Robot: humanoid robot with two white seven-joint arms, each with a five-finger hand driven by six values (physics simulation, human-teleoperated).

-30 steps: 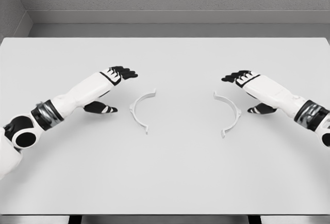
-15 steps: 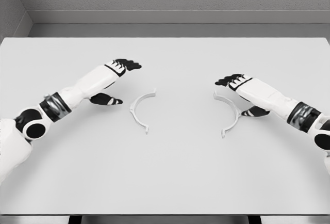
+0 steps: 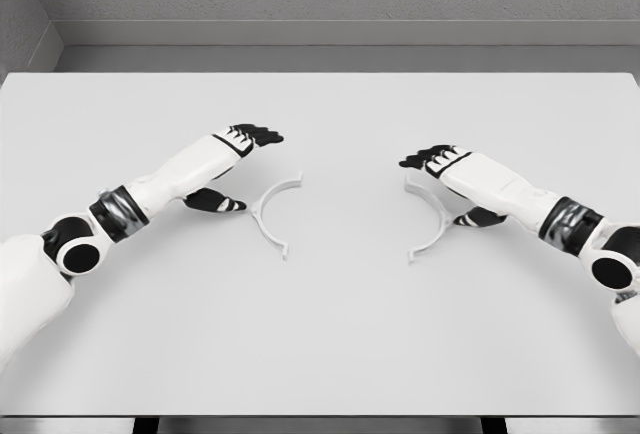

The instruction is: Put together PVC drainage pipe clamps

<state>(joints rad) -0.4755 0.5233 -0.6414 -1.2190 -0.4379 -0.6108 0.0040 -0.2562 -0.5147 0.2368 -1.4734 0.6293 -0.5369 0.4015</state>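
Two white arms reach in over a grey table (image 3: 320, 334), each hand beside one half of a pipe clamp.

On the left, the left hand (image 3: 235, 164) hovers with its dark fingers (image 3: 262, 135) stretched forward and the thumb (image 3: 216, 200) spread below them, holding nothing; the thumb tip sits just beside the left clamp half (image 3: 272, 210), though I cannot tell whether it touches. That white half-ring lies flat on the table, its open side facing right. Across a bare gap lies the right clamp half (image 3: 432, 222), its open side facing left. The right hand (image 3: 450, 179) is over its upper end, fingers (image 3: 422, 159) extended, thumb (image 3: 482, 217) spread apart against the outer curve of the ring. Nothing is clamped; whether the hand presses on the ring I cannot tell.
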